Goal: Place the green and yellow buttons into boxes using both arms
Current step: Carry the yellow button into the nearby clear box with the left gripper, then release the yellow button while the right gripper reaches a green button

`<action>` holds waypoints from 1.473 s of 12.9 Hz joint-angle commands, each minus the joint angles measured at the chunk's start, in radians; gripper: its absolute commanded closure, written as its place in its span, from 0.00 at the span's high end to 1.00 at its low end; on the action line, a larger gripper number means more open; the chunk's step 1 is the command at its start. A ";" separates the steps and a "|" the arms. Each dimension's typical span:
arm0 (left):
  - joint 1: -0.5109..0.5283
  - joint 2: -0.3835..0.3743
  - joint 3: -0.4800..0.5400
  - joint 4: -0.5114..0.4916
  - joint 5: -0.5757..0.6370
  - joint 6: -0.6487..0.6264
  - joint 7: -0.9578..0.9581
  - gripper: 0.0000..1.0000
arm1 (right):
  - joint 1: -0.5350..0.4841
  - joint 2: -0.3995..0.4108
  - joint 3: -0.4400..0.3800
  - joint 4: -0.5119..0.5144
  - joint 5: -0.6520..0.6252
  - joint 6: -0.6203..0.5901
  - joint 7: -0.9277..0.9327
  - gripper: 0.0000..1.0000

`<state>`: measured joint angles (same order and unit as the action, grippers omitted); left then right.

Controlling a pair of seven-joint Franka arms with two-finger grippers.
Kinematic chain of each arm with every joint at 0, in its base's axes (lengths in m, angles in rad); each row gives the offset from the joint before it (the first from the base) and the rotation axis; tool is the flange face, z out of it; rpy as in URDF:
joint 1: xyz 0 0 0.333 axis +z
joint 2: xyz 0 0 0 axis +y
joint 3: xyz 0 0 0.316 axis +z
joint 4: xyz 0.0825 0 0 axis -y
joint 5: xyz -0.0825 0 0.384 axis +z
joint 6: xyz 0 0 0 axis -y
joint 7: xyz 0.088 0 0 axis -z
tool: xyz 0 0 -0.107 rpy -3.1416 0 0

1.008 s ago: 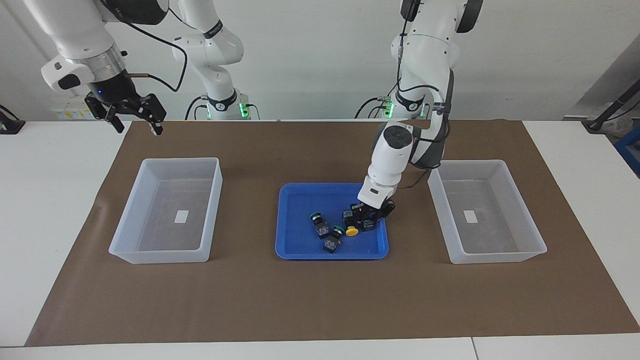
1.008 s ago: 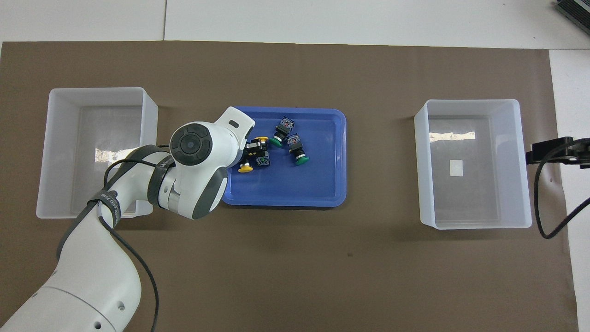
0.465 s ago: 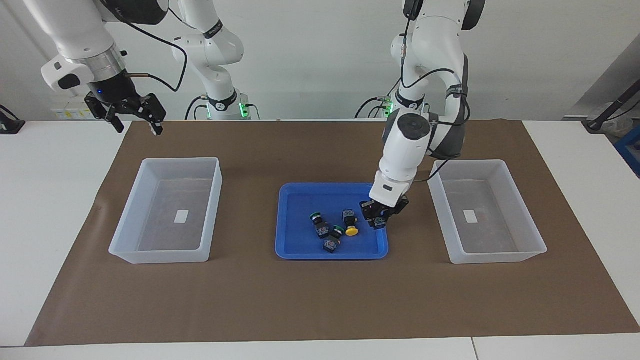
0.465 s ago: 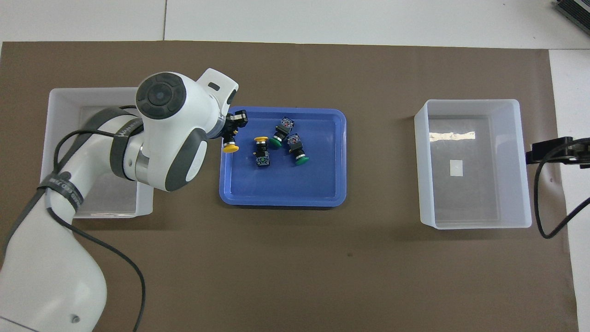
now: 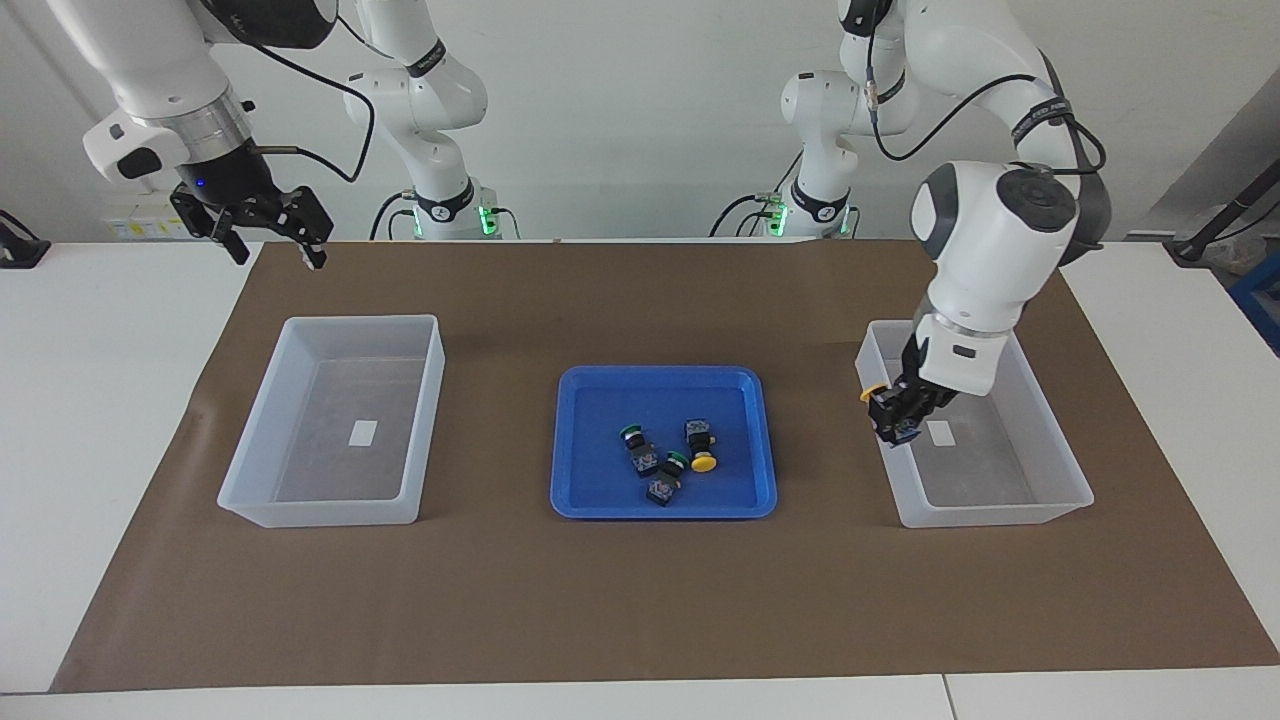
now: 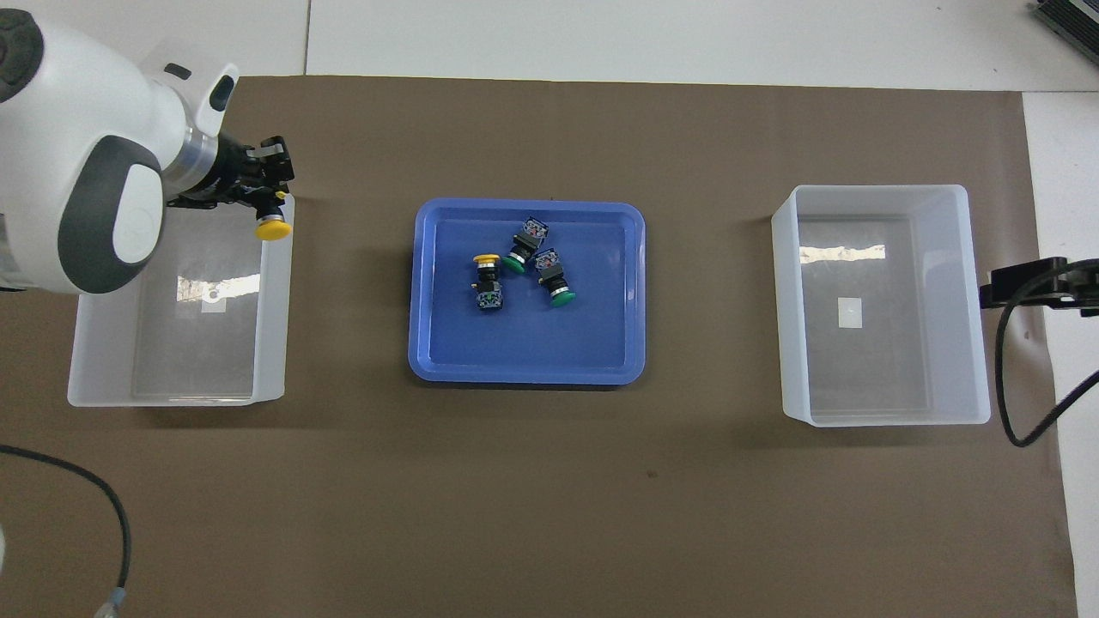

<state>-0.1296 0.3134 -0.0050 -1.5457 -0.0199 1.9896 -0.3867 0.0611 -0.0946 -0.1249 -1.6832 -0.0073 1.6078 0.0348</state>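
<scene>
A: Where is the tray (image 5: 570, 480) placed?
B: Between 2 bins (image 5: 260, 480) (image 5: 1065, 450), 1 toward each arm's end.
A: And the buttons?
B: 3 buttons (image 5: 655, 460) are clustered in the tray.

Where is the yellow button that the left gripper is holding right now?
The held yellow button is in the left gripper, in the air over the rim of the box at the left arm's end of the table, beside the blue tray.

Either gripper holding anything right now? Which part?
Left gripper holds a yellow button by its black body, cap sticking out, over the box. Right gripper holds nothing.
</scene>
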 commanded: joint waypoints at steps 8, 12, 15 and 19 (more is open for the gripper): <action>0.179 -0.014 -0.012 -0.180 -0.051 0.139 0.413 0.00 | 0.119 0.010 0.016 -0.049 0.071 0.159 -0.021 1.00; 0.183 0.004 -0.012 -0.247 -0.051 0.237 0.485 0.00 | 0.304 0.156 0.016 -0.050 0.110 0.372 0.128 1.00; 0.185 0.021 -0.012 -0.295 -0.051 0.302 0.496 0.00 | 0.409 0.307 0.016 -0.046 0.185 0.610 0.139 1.00; 0.170 0.041 -0.012 -0.378 -0.051 0.446 0.494 0.00 | 0.512 0.475 0.017 -0.050 0.216 0.845 0.105 1.00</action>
<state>0.0563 0.3542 -0.0260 -1.8712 -0.0585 2.3603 0.0877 0.5623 0.3271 -0.1073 -1.7449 0.1816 2.3945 0.1701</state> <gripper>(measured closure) 0.590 0.000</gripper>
